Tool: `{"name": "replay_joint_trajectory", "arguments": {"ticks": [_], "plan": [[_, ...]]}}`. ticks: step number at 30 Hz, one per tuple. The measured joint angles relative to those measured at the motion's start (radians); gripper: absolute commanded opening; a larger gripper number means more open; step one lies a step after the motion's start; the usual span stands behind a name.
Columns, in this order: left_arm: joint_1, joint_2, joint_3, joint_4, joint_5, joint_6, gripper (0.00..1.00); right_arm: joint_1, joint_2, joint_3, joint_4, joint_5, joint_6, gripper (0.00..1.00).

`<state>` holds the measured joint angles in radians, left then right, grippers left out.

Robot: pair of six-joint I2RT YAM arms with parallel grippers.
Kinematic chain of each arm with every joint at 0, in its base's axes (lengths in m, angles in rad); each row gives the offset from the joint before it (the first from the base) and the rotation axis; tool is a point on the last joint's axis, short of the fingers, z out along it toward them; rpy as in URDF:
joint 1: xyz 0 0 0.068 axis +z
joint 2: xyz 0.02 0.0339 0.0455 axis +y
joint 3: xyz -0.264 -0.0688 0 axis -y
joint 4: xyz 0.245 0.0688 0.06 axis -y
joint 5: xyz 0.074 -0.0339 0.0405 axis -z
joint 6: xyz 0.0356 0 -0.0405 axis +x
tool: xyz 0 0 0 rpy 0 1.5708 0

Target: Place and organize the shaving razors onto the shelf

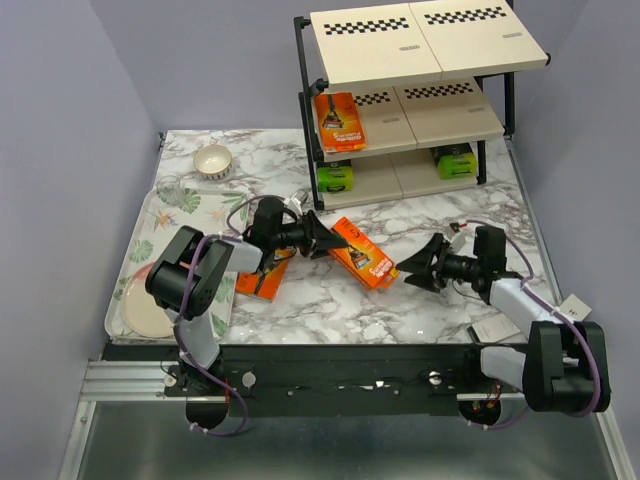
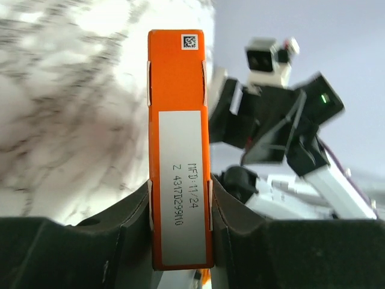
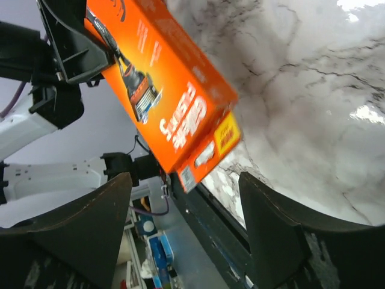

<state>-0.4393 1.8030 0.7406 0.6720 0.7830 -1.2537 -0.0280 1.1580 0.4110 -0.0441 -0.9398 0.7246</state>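
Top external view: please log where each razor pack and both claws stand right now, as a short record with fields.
held orange pack: gripped by one end in the left claw
left claw: shut on that pack
right claw: open, facing the pack's other end, holding nothing
shelf, middle tier: shelved orange pack lying flat on the left board
shelf, bottom tier: left black-and-green pack; right black-and-green pack
table: loose orange pack, partly hidden under the left arm

Razor pack (image 1: 364,253) in frt of shelf (image 1: 420,60), tray (image 1: 160,215) at L.
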Motion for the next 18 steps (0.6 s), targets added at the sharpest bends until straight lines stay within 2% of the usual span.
{"name": "replay_joint_trajectory", "arguments": {"ticks": [7, 13, 18], "plan": [[-0.007, 0.002, 0.021, 0.168, 0.162, -0.045, 0.4, 0.0, 0.127, 0.007, 0.134, -0.121, -0.002, 0.81], [-0.007, 0.033, 0.056, 0.278, 0.225, -0.102, 0.41, 0.008, 0.216, 0.063, 0.179, -0.184, -0.012, 0.79], [-0.014, 0.063, 0.066, 0.316, 0.25, -0.134, 0.41, 0.05, 0.227, 0.091, 0.25, -0.214, 0.01, 0.58]]}}
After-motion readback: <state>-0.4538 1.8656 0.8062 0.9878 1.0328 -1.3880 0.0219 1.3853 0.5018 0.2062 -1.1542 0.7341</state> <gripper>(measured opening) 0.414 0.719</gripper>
